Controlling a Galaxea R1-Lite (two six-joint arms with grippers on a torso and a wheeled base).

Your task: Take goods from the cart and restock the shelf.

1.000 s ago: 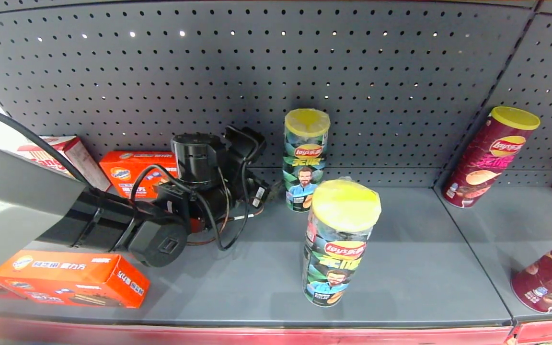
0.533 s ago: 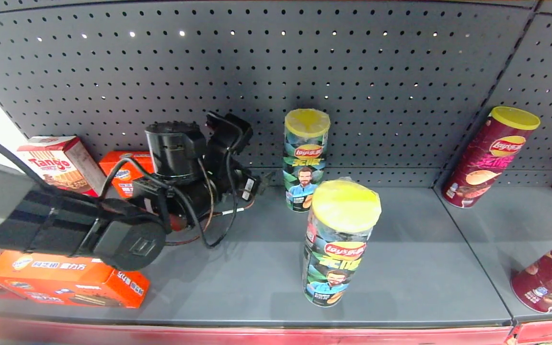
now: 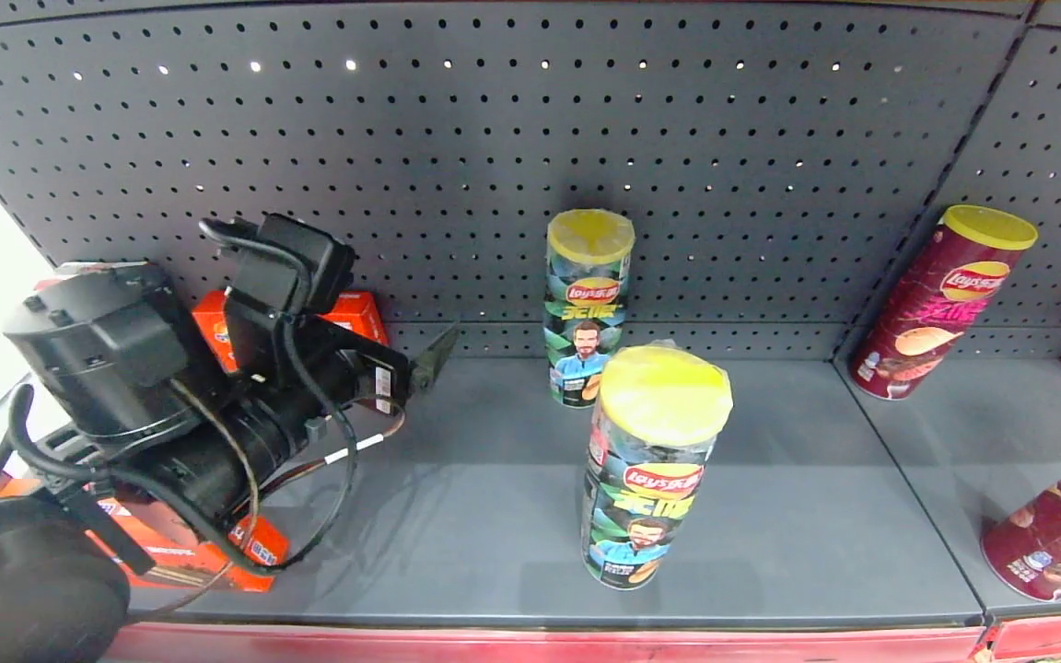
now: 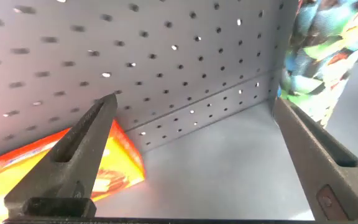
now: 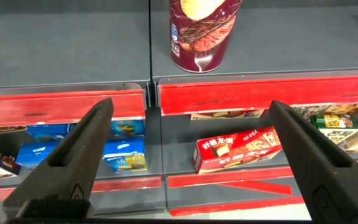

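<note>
— Step in hand?
— Judged between placements. Two green chip cans point(image 3: 650, 470) stand upright mid-frame on the shelf point(image 3: 816, 516). The left gripper point(image 4: 188, 134) sits left of centre, jaws spread, empty, aimed at the pegboard.
— Right gripper point(image 5: 188, 124)?
— Spread, empty. Next move likely calls for fresh stock from the cart.

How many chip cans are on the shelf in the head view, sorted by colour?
Green cans: 2
Maroon cans: 2
Total: 4
</note>
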